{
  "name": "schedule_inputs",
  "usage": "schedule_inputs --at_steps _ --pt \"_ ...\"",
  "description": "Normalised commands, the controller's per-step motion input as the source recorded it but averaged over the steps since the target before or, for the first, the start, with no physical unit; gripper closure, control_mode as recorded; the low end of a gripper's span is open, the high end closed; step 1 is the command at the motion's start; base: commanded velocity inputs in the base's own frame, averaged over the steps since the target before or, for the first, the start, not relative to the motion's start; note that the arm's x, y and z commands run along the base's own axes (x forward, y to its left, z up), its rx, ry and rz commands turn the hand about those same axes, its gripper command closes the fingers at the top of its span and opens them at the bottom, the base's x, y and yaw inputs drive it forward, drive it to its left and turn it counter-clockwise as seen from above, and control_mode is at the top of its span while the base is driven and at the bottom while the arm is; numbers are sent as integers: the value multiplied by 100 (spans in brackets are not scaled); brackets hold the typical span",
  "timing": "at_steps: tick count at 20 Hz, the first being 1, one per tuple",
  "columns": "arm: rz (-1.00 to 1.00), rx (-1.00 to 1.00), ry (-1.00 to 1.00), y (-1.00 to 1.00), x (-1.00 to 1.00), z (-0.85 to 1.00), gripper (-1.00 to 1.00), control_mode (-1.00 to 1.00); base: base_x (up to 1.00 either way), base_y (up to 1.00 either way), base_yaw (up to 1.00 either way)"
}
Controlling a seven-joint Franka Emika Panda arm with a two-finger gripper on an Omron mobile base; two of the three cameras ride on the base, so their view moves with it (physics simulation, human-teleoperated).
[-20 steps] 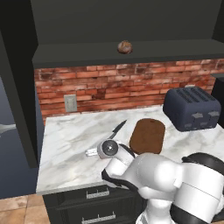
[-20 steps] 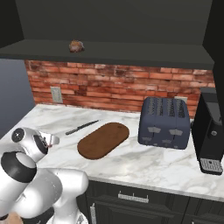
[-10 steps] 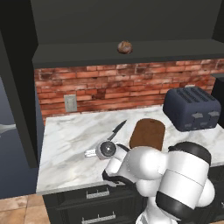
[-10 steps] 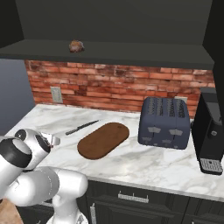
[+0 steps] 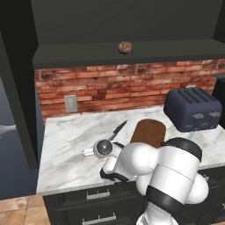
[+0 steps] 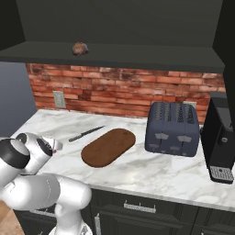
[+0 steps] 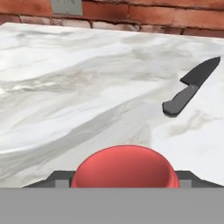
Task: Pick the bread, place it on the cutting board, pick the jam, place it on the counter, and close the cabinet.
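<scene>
The jam (image 7: 124, 168), a red jar, sits between my gripper's (image 7: 124, 180) two dark finger tips in the hand view, just above the marble counter (image 7: 87, 87). My gripper (image 5: 90, 152) hangs low over the counter's left part (image 5: 66, 136), left of the knife and the dark oval cutting board (image 5: 148, 132). The bread (image 5: 125, 47) rests on the shelf of the open cabinet (image 5: 17, 88). From the right base view, the bread (image 6: 80, 48) sits up on that shelf and the cutting board (image 6: 109, 147) lies bare, right of my gripper (image 6: 56, 146).
A black knife (image 7: 190, 87) lies on the counter between my gripper and the board; it shows as knife (image 5: 118, 129) and knife (image 6: 86, 133). A dark toaster (image 6: 173, 128) and a coffee machine (image 6: 220, 137) stand at the right. A wall outlet (image 5: 70, 103) sits on the brick wall.
The arm's big white links have swung up and forward on the right. The hand has stayed over the counter's left part, drifting slightly left.
</scene>
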Motion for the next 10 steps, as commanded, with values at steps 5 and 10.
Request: schedule_inputs --at_steps 5,10 --pt "0 0 -3 0 1 -21 100 -100 0 0 0" --pt "0 0 0 0 0 -16 100 -100 0 0 0"
